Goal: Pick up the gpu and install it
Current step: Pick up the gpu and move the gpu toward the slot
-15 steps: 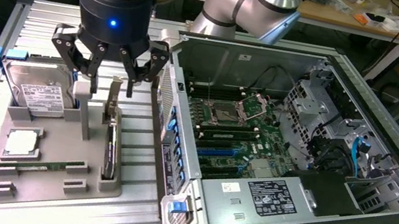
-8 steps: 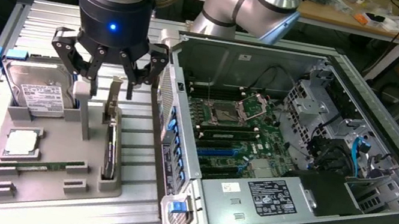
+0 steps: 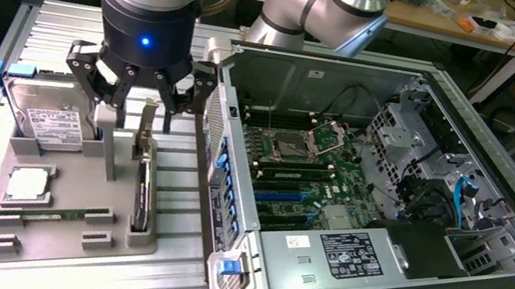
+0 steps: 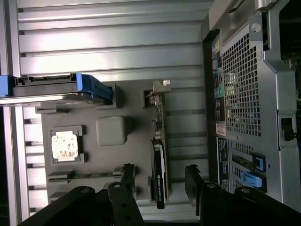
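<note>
While the end effector [image 3: 137, 110] hangs wide open right over the gpu [image 3: 143, 173], the card's standing on edge in the grey tray [image 3: 82, 194] on the bench [image 3: 58, 25], long axis running straight between the two fingers [image 4: 128, 175], nothing gripped yet.

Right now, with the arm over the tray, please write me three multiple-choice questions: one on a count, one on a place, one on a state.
1. How many hard drives are in the grey tray?
A. one
B. two
C. three
2. Where is the gpu?
A. on top of the hard drive
B. on edge in the tray
C. flat in the tray
3. How is the gripper?
A. shut on the gpu
B. shut on the hard drive
C. open above the gpu
1 A, a single drive; 2 B, it stands in a slot; 3 C, fingers apart beside it.
</note>
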`<state>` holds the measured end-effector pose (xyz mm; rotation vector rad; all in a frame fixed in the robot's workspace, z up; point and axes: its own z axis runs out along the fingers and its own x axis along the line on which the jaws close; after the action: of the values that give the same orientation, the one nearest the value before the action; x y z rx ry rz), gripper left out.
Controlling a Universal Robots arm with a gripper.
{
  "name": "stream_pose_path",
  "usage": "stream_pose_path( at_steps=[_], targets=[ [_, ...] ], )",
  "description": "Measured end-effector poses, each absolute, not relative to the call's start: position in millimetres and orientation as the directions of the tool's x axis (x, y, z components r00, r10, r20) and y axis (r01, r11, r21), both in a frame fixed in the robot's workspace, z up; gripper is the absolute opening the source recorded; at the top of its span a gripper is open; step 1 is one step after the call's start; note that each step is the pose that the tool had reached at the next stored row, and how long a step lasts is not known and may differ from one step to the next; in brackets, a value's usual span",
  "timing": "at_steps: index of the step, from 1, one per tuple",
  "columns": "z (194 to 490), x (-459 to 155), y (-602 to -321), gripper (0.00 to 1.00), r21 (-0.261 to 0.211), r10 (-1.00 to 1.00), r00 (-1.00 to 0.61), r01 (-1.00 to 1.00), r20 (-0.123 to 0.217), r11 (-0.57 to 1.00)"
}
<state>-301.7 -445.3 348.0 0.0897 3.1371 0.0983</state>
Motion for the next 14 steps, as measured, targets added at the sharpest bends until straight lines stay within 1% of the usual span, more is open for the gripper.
stream_pose_path(
  at_steps=[14],
  targets=[
    [339.8, -300.9, -452.2, 0.56, 0.063, 0.050, -0.999, 0.050, 0.000, 0.997]
  ],
)
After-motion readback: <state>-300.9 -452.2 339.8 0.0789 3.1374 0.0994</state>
